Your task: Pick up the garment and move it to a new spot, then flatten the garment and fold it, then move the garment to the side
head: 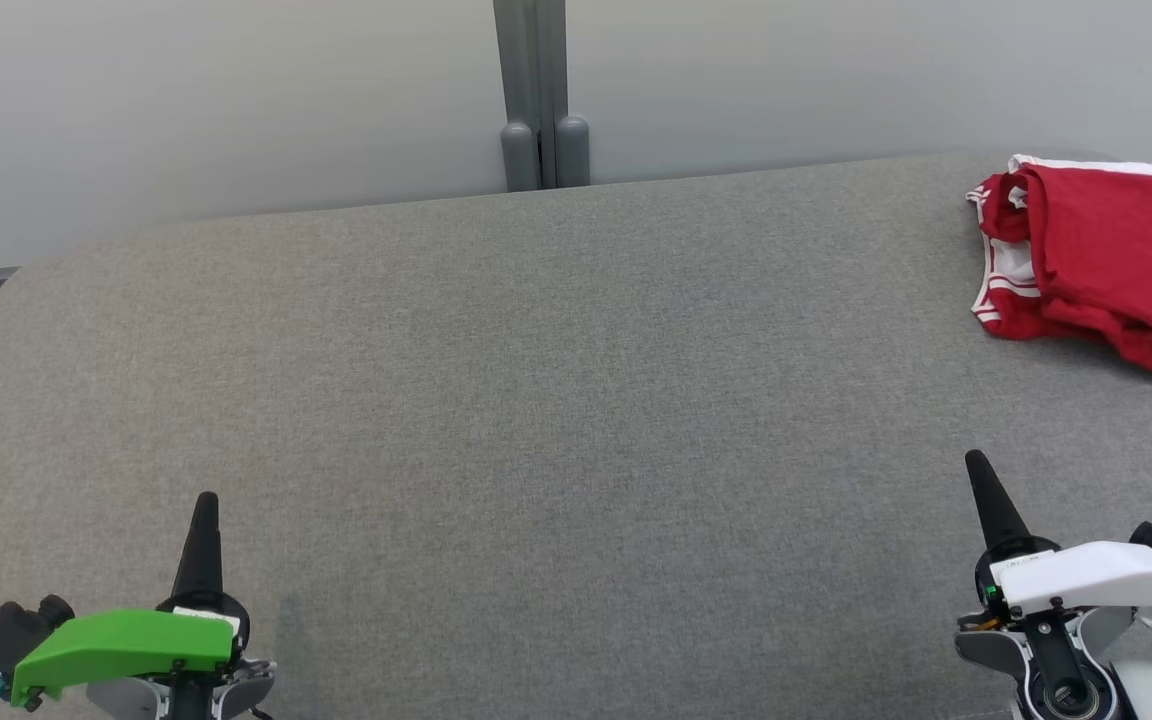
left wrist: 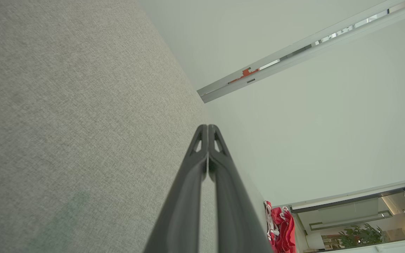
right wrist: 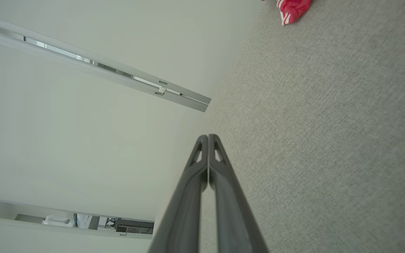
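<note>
1. Grey woven fabric covers the desk (head: 556, 400), which has a rounded far left corner and spans the head view.
2. Behind it stands a pale wall (head: 236, 100), with a grey post (head: 540, 90) rising from just beyond the desk's far edge near the middle.
3. A red garment (head: 1101, 260) with white stripes and a white band lies folded in a compact bundle at the far right of the desk, partly cut off by the right edge of the head view.
4. At the lower left, the left end effector (head: 206, 503) points away from the robot over bare fabric, with a green cover (head: 126, 645) behind it. In the left wrist view its two dark fingers press together at the tips with nothing between them.
5. At the lower right, the right end effector (head: 976, 462) points the same way, with a white cover (head: 1096, 575) behind it. Its fingers are likewise closed tip to tip and hold nothing.
6. The garment is well apart from the left end effector and nearer the right one, which sits on the near side of it, with open fabric between them.
7. Neither end effector touches the garment.
8. The left wrist view also catches a green plant (left wrist: 359, 235) in the background, beyond the garment.
</note>
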Tool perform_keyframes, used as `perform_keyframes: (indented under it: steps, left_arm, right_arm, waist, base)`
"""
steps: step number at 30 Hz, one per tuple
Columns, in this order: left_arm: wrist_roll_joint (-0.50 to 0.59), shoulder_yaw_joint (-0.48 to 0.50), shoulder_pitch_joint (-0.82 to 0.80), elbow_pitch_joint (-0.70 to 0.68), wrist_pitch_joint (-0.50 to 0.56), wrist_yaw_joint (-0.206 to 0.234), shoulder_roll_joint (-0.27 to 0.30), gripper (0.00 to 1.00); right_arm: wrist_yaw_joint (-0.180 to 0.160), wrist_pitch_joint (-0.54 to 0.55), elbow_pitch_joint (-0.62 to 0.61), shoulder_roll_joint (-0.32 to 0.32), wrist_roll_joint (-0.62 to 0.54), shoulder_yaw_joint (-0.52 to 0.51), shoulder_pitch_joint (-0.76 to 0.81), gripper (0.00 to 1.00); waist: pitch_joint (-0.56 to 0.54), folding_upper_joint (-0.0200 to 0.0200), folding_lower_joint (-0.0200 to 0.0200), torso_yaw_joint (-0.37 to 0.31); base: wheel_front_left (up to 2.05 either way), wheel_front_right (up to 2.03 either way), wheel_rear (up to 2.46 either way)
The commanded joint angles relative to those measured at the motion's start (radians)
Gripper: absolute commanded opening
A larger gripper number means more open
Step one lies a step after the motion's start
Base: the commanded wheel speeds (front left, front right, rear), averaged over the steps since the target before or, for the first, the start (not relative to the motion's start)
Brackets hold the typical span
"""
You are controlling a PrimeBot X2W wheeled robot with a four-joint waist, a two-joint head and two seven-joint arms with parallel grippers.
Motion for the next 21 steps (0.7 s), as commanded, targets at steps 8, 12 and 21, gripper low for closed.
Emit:
perform_keyframes:
  steps: [8,12,21]
  left_arm:
    - [-0.088,0.016,-0.032,-0.002,0.021,-0.016,-0.003,0.00]
    - [-0.120,0.021,-0.036,0.000,0.030,-0.019,-0.006,0.00]
    - [-0.194,0.032,-0.042,0.005,0.050,-0.027,-0.011,0.00]
  right_arm:
    - [-0.001,0.024,-0.003,0.003,0.089,-0.013,-0.026,0.00]
    - [-0.001,0.033,-0.002,0.004,0.123,-0.018,-0.028,0.00]
    - [-0.001,0.053,0.000,0.007,0.198,-0.027,-0.031,0.00]
  waist:
    - [0.000,0.0000,0.0000,-0.001]
    - [0.000,0.0000,0.0000,-0.001]
    - [0.000,0.0000,0.0000,-0.002]
  base:
    - [0.00,0.00,0.00]
    - [0.00,0.00,0.00]
    - [0.00,0.00,0.00]
